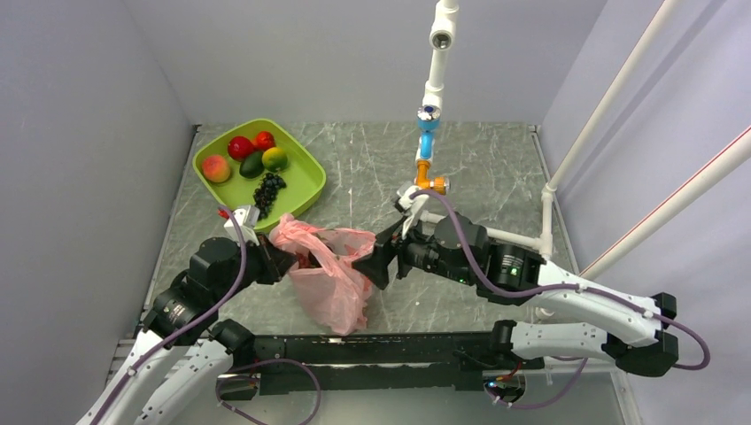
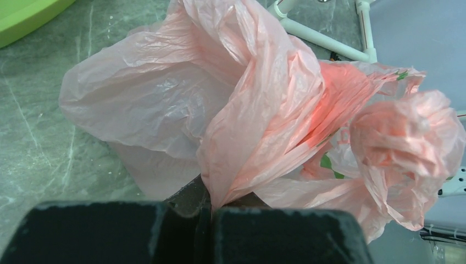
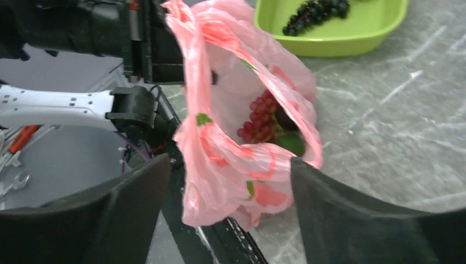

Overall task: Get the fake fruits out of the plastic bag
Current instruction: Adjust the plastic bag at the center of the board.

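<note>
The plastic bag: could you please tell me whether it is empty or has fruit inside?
Not empty. The plastic bag gapes open in the right wrist view, showing a reddish-brown grape bunch inside; other contents are unclear.

The crinkly pink plastic bag is holding a reddish-brown plastic grape bunch inside; the shallow green plastic tray is sitting behind it, leftward.

Soft, even overhead light is filling all three views; shadows on the table are showing only faintly. Light is glowing through the plastic bag, no hard glare. Right wrist view is running slightly soft, green tray blurring. Up close the left gripper is sitting dark, unfocused at the frame's edge.
</note>
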Available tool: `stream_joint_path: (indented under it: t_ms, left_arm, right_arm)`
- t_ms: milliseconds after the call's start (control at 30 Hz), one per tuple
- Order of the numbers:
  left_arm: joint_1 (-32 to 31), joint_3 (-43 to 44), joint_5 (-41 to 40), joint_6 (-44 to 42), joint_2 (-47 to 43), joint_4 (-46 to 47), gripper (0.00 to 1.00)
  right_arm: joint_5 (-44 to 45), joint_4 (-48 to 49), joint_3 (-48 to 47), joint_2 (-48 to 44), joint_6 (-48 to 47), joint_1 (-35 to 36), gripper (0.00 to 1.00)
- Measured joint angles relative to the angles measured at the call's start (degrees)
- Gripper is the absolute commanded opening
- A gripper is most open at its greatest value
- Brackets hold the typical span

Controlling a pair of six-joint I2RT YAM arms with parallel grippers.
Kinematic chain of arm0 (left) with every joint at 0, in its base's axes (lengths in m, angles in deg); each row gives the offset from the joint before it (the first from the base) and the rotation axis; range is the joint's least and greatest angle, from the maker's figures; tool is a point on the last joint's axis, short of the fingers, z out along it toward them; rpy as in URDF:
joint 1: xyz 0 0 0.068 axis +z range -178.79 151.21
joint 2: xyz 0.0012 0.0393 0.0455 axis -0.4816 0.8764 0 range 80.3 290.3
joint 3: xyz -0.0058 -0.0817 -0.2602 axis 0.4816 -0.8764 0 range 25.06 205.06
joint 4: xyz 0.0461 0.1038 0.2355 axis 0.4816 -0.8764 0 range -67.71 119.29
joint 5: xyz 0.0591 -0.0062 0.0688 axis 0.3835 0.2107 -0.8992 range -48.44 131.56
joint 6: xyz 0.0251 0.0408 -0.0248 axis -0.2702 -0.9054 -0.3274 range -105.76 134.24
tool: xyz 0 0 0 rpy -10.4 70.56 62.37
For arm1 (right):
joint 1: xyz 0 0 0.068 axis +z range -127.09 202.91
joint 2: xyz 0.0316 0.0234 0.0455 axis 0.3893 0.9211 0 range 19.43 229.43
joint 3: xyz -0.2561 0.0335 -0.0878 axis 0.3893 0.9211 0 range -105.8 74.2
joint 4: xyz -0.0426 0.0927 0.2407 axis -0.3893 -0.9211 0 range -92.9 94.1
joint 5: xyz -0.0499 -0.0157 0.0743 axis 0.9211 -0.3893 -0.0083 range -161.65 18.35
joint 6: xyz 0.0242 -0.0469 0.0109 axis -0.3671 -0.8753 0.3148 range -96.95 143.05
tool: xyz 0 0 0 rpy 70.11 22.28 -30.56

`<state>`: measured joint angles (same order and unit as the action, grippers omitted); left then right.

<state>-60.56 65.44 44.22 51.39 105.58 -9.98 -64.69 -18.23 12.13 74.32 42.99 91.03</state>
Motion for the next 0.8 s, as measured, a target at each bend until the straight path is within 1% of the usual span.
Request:
stream_joint_path:
  t_ms: [100, 167, 267, 333, 433, 500, 533, 567, 700, 800]
  left_arm:
    - [0.0, 0.04, 0.61, 0.26, -0.02, 0.02, 0.0]
    - [0.0, 0.04, 1.11, 0.63, 0.0, 0.02, 0.0]
    - [0.0, 0.04, 1.64, 1.16, 0.07, 0.02, 0.0]
    - [0.0, 0.04, 1.86, 1.31, 0.09, 0.02, 0.0]
    - [0.0, 0.04, 2.05, 1.51, 0.24, 0.02, 0.0]
    - [0.0, 0.15, 2.05, 1.55, 0.76, 0.02, 0.0]
    - [0.0, 0.26, 2.03, 1.57, 1.11, 0.02, 0.0]
    - [0.0, 0.46, 1.99, 1.64, 1.51, 0.02, 0.0]
    - [0.0, 2.27, 1.33, 1.75, 4.48, 0.79, 0.0]
    - [0.44, 6.62, 0.87, 1.09, 11.23, 2.01, 0.0]
  right_arm:
    - [-0.35, 3.58, 0.0, 2.43, -0.76, 2.78, 0.95]
    - [-0.28, 5.38, -0.02, 4.92, -3.45, 4.96, 0.99]
    - [-1.05, 7.41, -0.17, 8.63, -9.07, 6.45, 0.98]
    - [-2.05, 7.87, -1.4, 11.67, -13.27, 6.43, 0.87]
    - [-3.65, 7.8, -5.18, 16.65, -17.49, 5.7, 0.57]
    - [-5.51, 7.93, -8.09, 19.96, -18.78, 4.42, 0.18]
    - [-6.36, 8.13, -8.72, 20.87, -19.19, 3.41, 0.04]
    - [-6.97, 8.33, -8.72, 21.14, -19.47, 2.43, 0.0]
    - [-7.85, 8.46, -8.61, 20.04, -20.0, -1.6, 0.0]
    - [-11.69, 8.41, -8.61, 16.63, -21.51, -7.72, 0.0]
